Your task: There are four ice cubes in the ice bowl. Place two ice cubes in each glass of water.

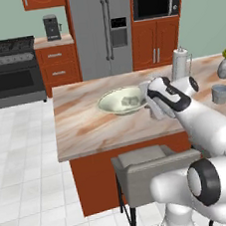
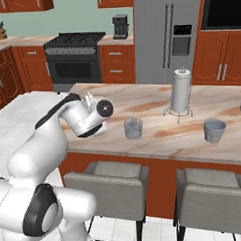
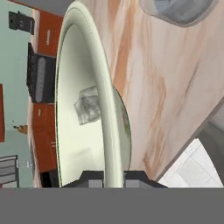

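Observation:
The ice bowl (image 1: 115,103) is wide and pale cream-green and sits on the island counter (image 1: 86,123). Pale ice cubes (image 1: 130,101) lie clustered inside it. In the hand view the bowl's light rim (image 3: 103,113) runs down between my two dark fingertips, and the ice cubes (image 3: 87,106) rest on the inner wall. My gripper (image 3: 114,178) is shut on that rim at the bowl's right side. One glass of water (image 2: 133,127) stands just right of my hand, and its base shows at the hand view's top (image 3: 179,8). A second glass of water (image 1: 221,93) (image 2: 214,130) stands farther right.
A paper towel holder (image 1: 180,64) (image 2: 181,91) stands behind the glasses, and a grey vase (image 1: 224,67) with a sprig sits at the far right. Grey stools (image 1: 151,164) (image 2: 108,180) are tucked under the counter's near edge. Stove and fridge line the back wall.

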